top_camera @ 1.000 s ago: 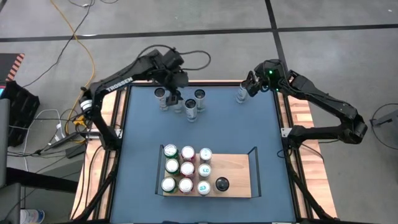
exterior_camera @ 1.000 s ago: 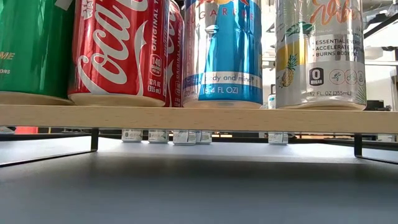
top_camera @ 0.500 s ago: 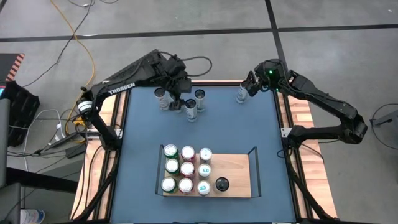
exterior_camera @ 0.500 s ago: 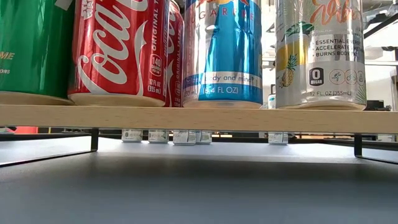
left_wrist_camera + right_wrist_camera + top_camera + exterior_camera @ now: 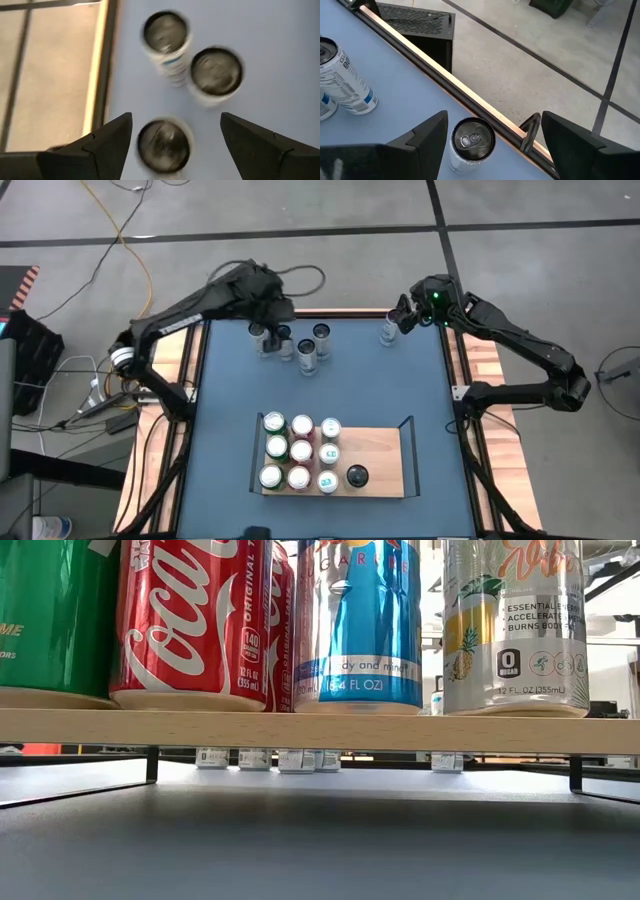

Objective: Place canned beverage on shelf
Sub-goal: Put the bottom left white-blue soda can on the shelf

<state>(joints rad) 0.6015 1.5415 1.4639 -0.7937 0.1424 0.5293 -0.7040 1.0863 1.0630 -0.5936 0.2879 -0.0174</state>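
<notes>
The left arm reaches from the table's left side up and across to the far left part of the table, bent at the elbow, with its wrist turned downward. The left gripper (image 5: pixel 272 330) hangs there with its two fingers (image 5: pixel 107 145) spread apart, nothing clamped between them. The right arm stretches from the right side toward the far right corner. The right gripper (image 5: pixel 397 320) also has its fingers (image 5: pixel 427 140) spread wide, empty.

A wooden shelf (image 5: pixel 320 730) runs across, with big cans standing on it: a green can (image 5: pixel 50 620), a red Coca-Cola can (image 5: pixel 195 625), a blue can (image 5: pixel 358 625) and a silver pineapple can (image 5: pixel 515 625). Under the board, far back on the table (image 5: pixel 320 830), small cans (image 5: pixel 300 759) stand in a row.
</notes>
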